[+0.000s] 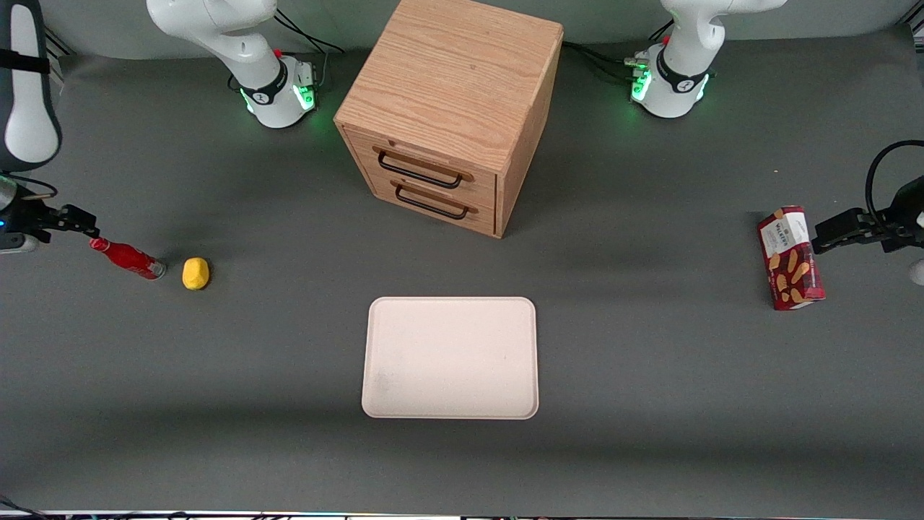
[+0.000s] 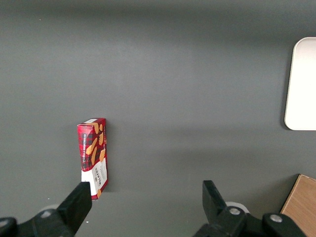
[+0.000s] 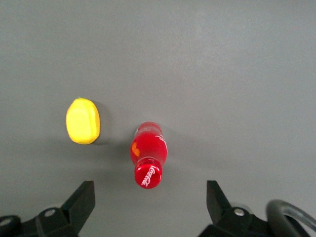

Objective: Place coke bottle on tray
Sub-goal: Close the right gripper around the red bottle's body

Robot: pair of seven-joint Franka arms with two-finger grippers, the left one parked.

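So the claw (image 3: 150, 207) was hanging above the table (image 1: 650, 404) at the working arm's end, fingers spread wide with nothing between them, and the coke bottle (image 3: 148, 155) sat right in the gap under it in the right wrist view. From that camera you were looking almost straight down on the red cap, with the body foreshortened below it, so the bottle looked like it was standing upright, or close to it, which would put its long axis roughly in line with the claw's approach. In the front view the claw (image 1: 81, 222) was just above the cap end of the coke bottle (image 1: 127, 257), though from that angle the bottle read as slanted, cap up toward the claw and silvery base toward the yellow lump (image 1: 195, 274), so I couldn't fully settle how upright it really was. The lump was just beside the bottle but not touching, and in the wrist view it (image 3: 83, 120) sat clear of the finger on that side. My guess is the next move called for a straight drop so the fingers straddle the neck or body, then a squeeze. The tray (image 1: 375, 361) was well apart from all this, near the middle of the table and nearer the front camera than the wooden drawer cabinet (image 1: 462, 87), with nothing on it, so the carry was all still to do.
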